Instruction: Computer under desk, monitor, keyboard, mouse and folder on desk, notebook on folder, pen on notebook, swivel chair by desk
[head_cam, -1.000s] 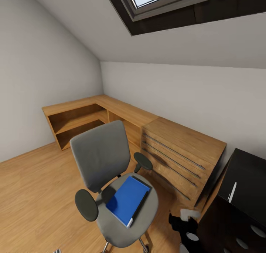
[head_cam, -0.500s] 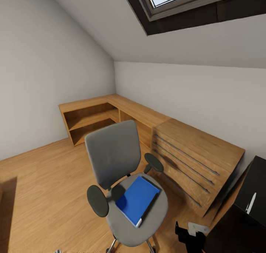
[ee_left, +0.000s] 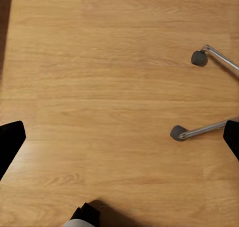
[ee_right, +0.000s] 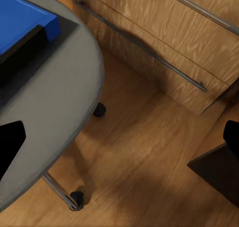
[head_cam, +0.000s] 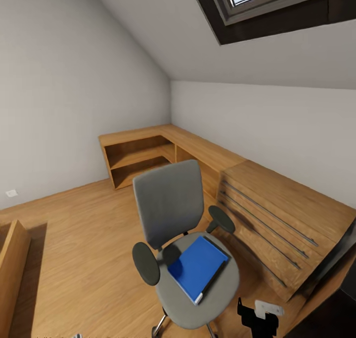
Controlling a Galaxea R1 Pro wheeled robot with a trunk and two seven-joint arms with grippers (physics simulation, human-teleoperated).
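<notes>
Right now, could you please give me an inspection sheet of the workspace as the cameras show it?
Surface: wooden floor, bare where visible.
Job's things: swivel chair stands on the floor beside the wooden dresser; blue folder lies flat on its seat, with a dark flat edge showing beneath it in the right wrist view.
Clutter: nothing seen.
Grippers: left gripper open over bare floor near the chair's castors; right gripper open, above the seat edge and floor; neither holds anything.
Cables: nothing seen.
Surroundings: low wooden corner shelving, sloped ceiling with a skylight, white walls.
</notes>
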